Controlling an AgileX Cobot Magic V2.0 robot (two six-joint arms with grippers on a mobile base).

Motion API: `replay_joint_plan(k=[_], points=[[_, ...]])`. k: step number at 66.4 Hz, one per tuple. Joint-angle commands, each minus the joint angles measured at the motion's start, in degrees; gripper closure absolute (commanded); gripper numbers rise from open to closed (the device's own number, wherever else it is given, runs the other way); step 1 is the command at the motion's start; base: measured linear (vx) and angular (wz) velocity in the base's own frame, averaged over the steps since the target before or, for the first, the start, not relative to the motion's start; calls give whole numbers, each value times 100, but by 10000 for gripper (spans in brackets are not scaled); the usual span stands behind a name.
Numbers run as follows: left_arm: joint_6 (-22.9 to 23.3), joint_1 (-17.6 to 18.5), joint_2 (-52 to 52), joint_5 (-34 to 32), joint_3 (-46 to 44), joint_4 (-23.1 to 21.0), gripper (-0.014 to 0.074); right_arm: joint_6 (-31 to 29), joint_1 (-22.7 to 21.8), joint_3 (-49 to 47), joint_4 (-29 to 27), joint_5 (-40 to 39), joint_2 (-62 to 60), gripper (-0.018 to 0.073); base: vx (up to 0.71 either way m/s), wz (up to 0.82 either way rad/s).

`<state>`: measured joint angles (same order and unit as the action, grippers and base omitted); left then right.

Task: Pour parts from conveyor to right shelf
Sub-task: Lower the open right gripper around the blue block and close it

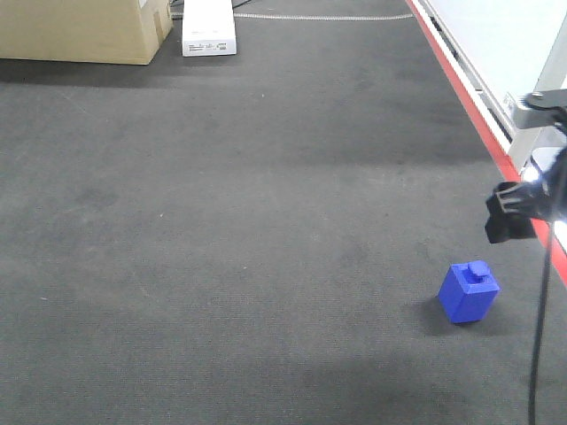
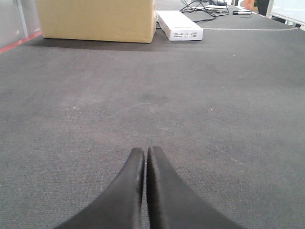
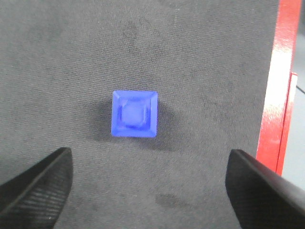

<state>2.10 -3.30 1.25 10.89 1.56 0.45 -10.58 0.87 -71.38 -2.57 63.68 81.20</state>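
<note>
A: Right gripper [image 3: 150,152] state?
B: Spread wide, pointing straight down at the conveyor [image 3: 71,57]. The blue cube [image 3: 135,113] sits on the belt just ahead of the gap between the fingers, touching neither, stud up. The red strip [image 3: 281,71] is off to one side of it.
A: Left gripper [image 2: 144,150]?
B: Fingers pressed together, held nearly level above the belt, well apart from the cube.
A: Any writing?
B: The white flat box [image 2: 178,26] at the belt's far end has a label, but the print is too small to read. The cardboard box [image 2: 95,19] just beside it is plain.
</note>
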Motion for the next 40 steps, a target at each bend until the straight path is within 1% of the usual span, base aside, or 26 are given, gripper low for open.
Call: replay_joint_plan(k=[1, 6, 16, 27, 40], points=[[49, 8, 77, -408, -110, -45, 602, -132, -45, -430, -59, 143, 208, -48, 0, 0], [49, 8, 77, -408, -110, -45, 602, -218, -45, -480, -216, 264, 458, -45, 0, 0], [49, 8, 77, -408, -110, -45, 602, -610, -45, -469, -634, 293, 890, -39, 0, 0], [49, 8, 77, -408, -110, -45, 602, -620, -45, -469, -616, 254, 1323, -36, 0, 0], [49, 8, 77, -408, -110, -45, 602, -625, -45, -469, -571, -56, 1759, -35, 0, 0]])
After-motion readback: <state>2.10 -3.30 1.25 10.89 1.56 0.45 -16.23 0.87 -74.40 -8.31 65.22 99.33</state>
